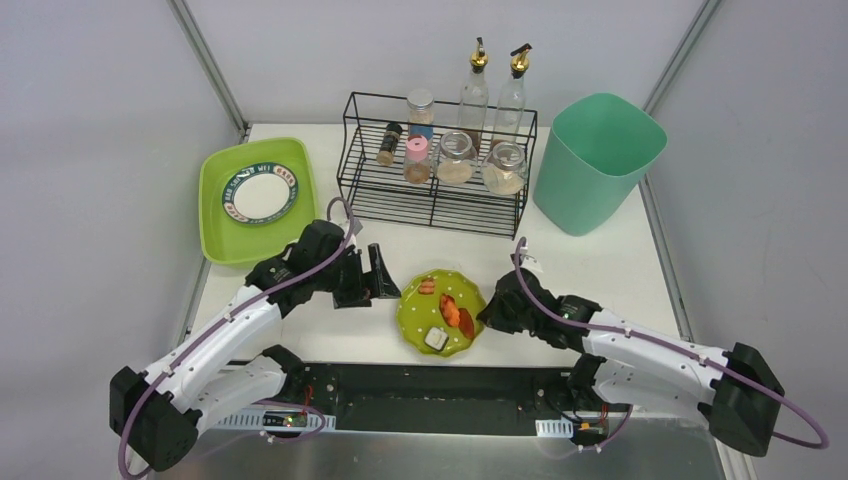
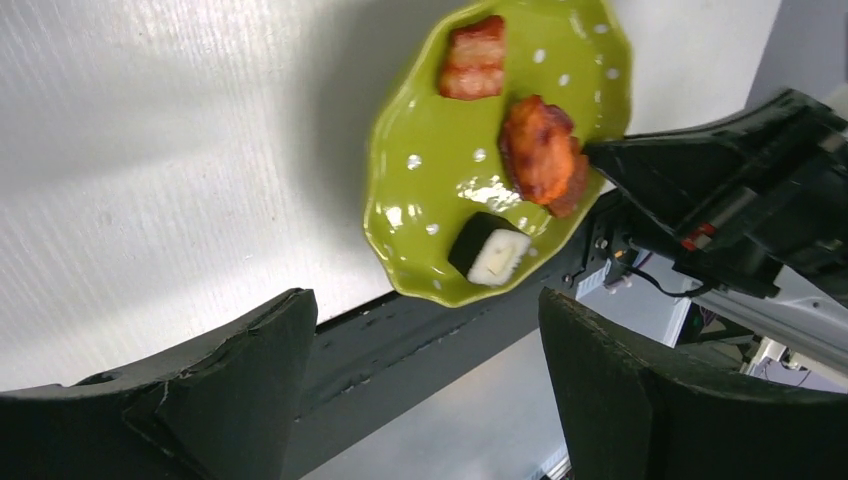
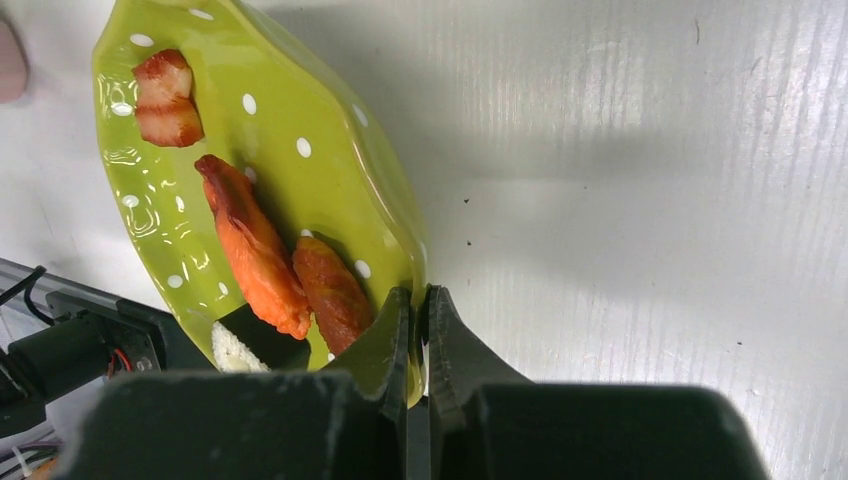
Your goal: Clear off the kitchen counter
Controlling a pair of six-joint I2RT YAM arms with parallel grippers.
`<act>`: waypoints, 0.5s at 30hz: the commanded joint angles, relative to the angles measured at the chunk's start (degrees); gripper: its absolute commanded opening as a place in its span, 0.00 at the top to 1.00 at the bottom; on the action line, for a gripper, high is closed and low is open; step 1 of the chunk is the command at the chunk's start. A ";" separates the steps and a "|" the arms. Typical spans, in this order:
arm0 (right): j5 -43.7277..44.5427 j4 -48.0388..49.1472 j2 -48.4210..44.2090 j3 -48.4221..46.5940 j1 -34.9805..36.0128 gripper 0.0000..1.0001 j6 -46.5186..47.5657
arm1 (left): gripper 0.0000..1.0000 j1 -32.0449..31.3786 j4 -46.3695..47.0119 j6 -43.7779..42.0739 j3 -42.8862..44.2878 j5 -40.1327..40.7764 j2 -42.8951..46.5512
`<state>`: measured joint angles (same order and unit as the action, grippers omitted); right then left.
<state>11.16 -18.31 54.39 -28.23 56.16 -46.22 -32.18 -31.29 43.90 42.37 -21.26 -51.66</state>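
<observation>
Right gripper [image 3: 418, 330] pinches the green plate [image 3: 290, 110] by its rim (food [image 3: 250, 250] aboard). Left gripper [image 2: 422, 300] gapes wide, empty, just left.

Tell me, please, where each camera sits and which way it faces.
Top external: above and behind the robot, looking down over the kitchen counter; the left arm and right arm both show.
Left wrist: on the left arm, facing the green plate past its open left pincer.
Right wrist: on the right arm, looking along its right pincer, shut on the plate's rim.
Shared: all three views show the plate.
</observation>
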 commanded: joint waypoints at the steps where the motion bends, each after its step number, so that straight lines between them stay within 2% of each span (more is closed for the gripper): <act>1: -2.34 5.82 -5.04 -2.14 -0.31 1.00 -2.30 | 0.16 -1.55 4.39 3.00 -2.73 3.24 -2.03; 15: -6.91 3.68 -7.32 -6.90 -0.27 1.00 -2.13 | 0.19 -3.56 17.61 8.26 -7.08 -3.99 -5.76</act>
<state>8.25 -22.15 49.76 -28.38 55.99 -46.22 -34.63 -19.31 49.58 36.56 -21.93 -57.28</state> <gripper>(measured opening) 0.039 0.815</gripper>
